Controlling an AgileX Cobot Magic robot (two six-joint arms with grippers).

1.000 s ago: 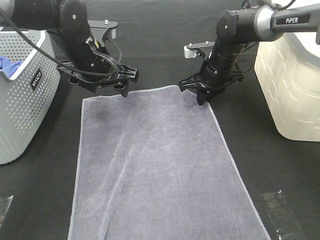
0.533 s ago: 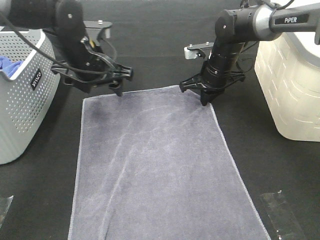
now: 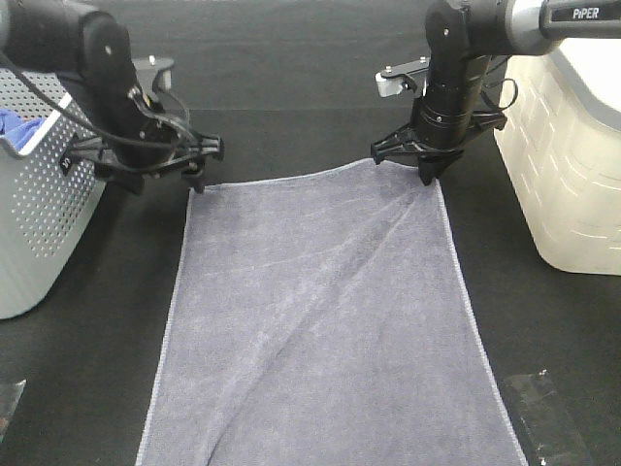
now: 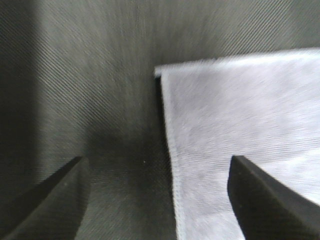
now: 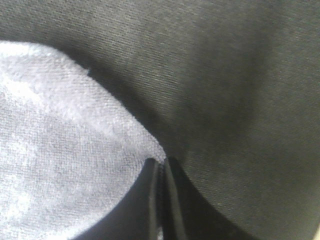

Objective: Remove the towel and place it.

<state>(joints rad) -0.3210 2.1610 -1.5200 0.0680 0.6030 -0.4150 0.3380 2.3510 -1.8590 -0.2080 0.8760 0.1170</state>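
The greyish-lavender towel [image 3: 320,320] lies spread flat on the black table, running from the far middle to the near edge. My right gripper [image 3: 427,177] is shut on the towel's far right corner; the right wrist view shows its jaws [image 5: 160,172] pinched on the towel's tip [image 5: 75,150]. A diagonal crease runs from that corner. My left gripper [image 3: 182,180] is open and empty, just above the towel's far left corner. In the left wrist view [image 4: 157,160] its fingers stand wide apart, astride the towel's corner [image 4: 240,130].
A grey perforated basket [image 3: 44,204] with a small bright blue cloth [image 3: 14,126] stands at the left. A white basket [image 3: 572,165] stands at the right. Clear tape pieces [image 3: 548,413] lie on the table near the front right.
My right gripper moved farther back and right, dragging the towel's far right corner with it; the towel shifted right and creased. My left gripper moved left, to the towel's far left corner.
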